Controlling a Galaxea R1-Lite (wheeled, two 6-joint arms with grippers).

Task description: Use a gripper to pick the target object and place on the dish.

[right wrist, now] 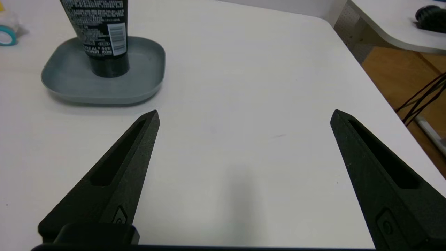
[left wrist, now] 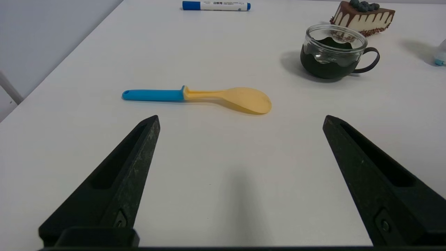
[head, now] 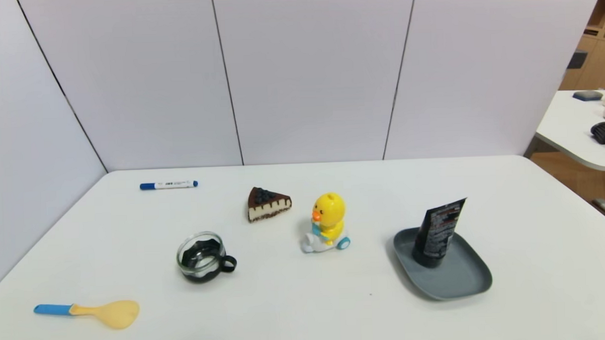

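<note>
The black squeeze tube point(head: 438, 233) stands upright on its round cap inside the blue-grey dish point(head: 462, 277), crimped end up, at the right of the table. In the right wrist view the tube point(right wrist: 101, 35) and dish point(right wrist: 143, 66) lie well beyond my right gripper point(right wrist: 244, 116), which is open over bare table with nothing between its fingers. My left gripper point(left wrist: 240, 120) is open too, low over the table's near left part, a short way from the spoon point(left wrist: 209, 97). Neither arm shows in the head view.
A yellow duck toy point(head: 327, 222), a cake slice point(head: 267, 203), a glass cup with black handle point(head: 202, 256), a blue-and-white marker point(head: 168, 184) and a blue-handled spoon point(head: 93, 312) sit on the white table. The table's right edge point(right wrist: 376, 90) is close to my right gripper.
</note>
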